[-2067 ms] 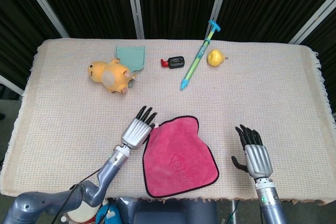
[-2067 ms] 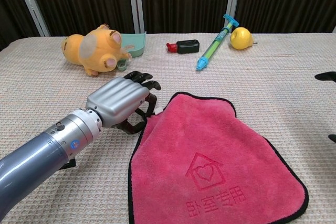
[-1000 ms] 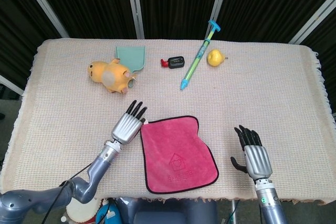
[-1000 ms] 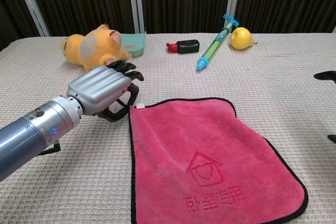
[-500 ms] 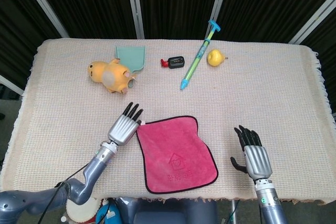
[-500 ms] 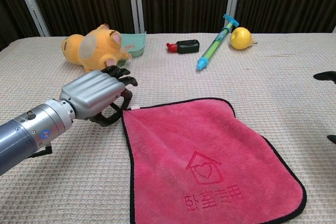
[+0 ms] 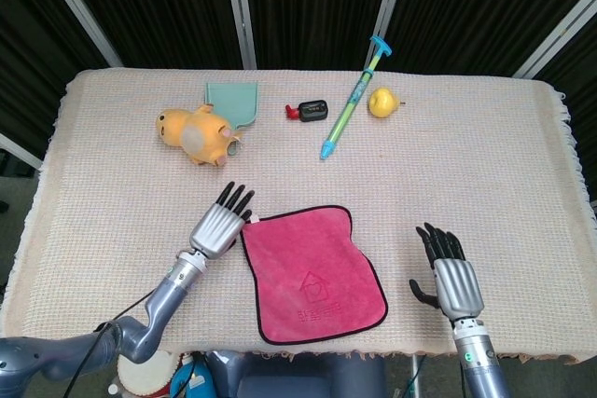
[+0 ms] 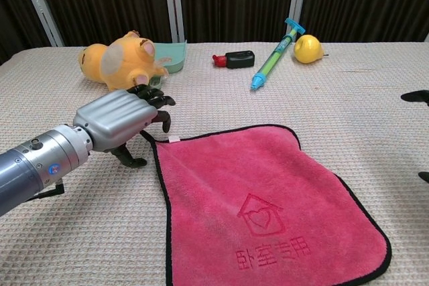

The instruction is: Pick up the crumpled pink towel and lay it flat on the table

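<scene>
Two hands in view, neither holding anything. Left hand [image 7: 215, 226] sits just off the towel's far-left corner, fingers [image 8: 155, 97] loosely spread and slightly curled; the chest view shows the towel corner right beside the fingertips, and I can't tell whether they touch it. Right hand [image 7: 452, 277] is near the table's near edge toward the right corner, well apart from the towel, fingers extended and apart, thumb out to the side; in the chest view only dark fingertips show at the right frame edge.

Towel [image 7: 312, 271] lies spread flat near the middle of the table's [image 7: 504, 165] near edge, pink with black trim, house-and-heart emboss facing up; near-right corner is close to the table edge.

Along the far edge, left to right: plush [image 7: 195, 133] lying on its side, touching a teal dustpan [image 7: 233, 100] behind it; a small black-and-red gadget [image 7: 310, 111]; a syringe toy [image 7: 354, 96] lying diagonally; a yellow pear [image 7: 381, 101] just beside the syringe's upper end. All well apart from the towel.
</scene>
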